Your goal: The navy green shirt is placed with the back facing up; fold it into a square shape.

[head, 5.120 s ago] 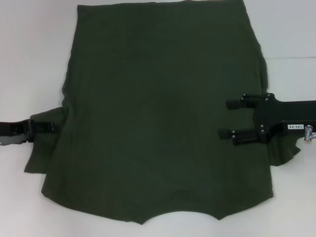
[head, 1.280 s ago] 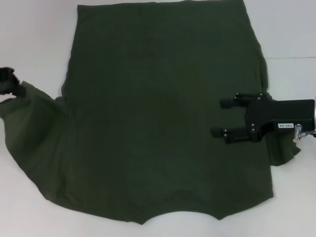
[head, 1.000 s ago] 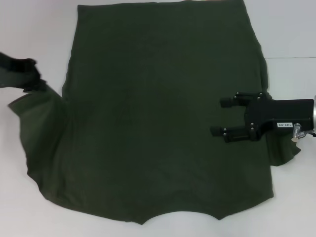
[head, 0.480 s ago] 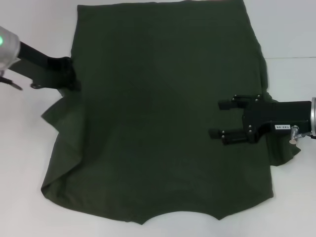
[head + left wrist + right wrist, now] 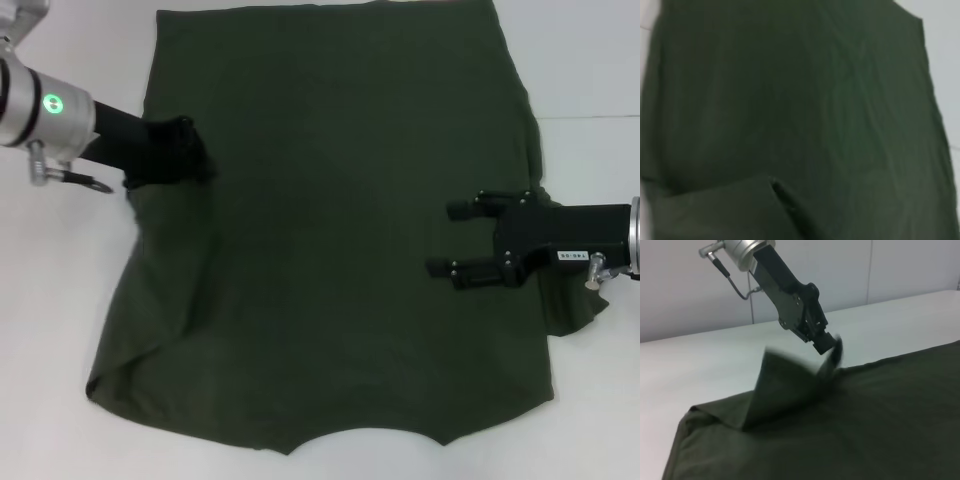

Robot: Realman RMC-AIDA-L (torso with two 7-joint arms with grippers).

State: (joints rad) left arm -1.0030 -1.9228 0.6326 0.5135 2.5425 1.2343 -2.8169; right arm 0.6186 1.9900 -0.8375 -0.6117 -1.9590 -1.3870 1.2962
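White table (image 5: 70, 330): bare surface around the garment.

Navy green shirt (image 5: 340, 250): spread flat, back up, beneath both grippers; left sleeve lifted and drawn inward over the body.

Left gripper (image 5: 185, 150): above the shirt's left edge, pinched closed on the raised sleeve fabric.

Right gripper (image 5: 455, 240): over the shirt's right side, fingers spread, holding nothing.

Shirt (image 5: 330, 250) on table (image 5: 60, 300); left sleeve (image 5: 785, 385) over its back.
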